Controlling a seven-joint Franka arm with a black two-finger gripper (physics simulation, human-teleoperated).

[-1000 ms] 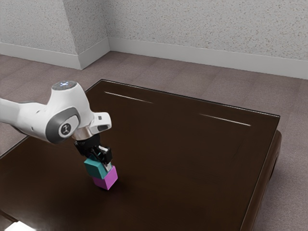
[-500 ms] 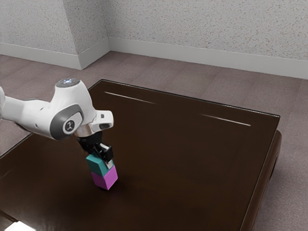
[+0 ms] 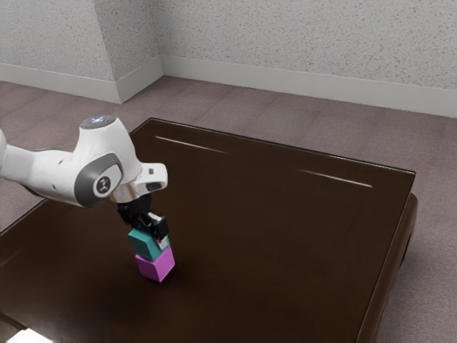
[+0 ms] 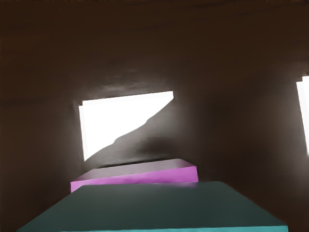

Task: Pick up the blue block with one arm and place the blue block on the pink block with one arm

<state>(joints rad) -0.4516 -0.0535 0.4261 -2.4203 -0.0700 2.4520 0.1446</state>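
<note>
Sim render, exterior view: a white robot arm (image 3: 68, 175) reaches in from the left over a dark brown surface (image 3: 285, 214). We see its black claw (image 3: 151, 230) pinching the blue block (image 3: 143, 245), teal in tone, from two sides. The blue block sits on top of the pink block (image 3: 157, 268), toward the surface's left, near corner. Their faces touch, w/ the blue one turned a little and offset to the left, so a strip of pink top shows on the right.

Wrist view: blue block (image 4: 154, 210) just under the claw, pink block (image 4: 135, 175) peeking out beyond it.

Progress, as we judge it: pick-up done, stacking approx. done. Left to do: spread the claw and lift away w/o nudging the stack. The offset may matter; the block looks supported enough, but we can't be sure.
</note>
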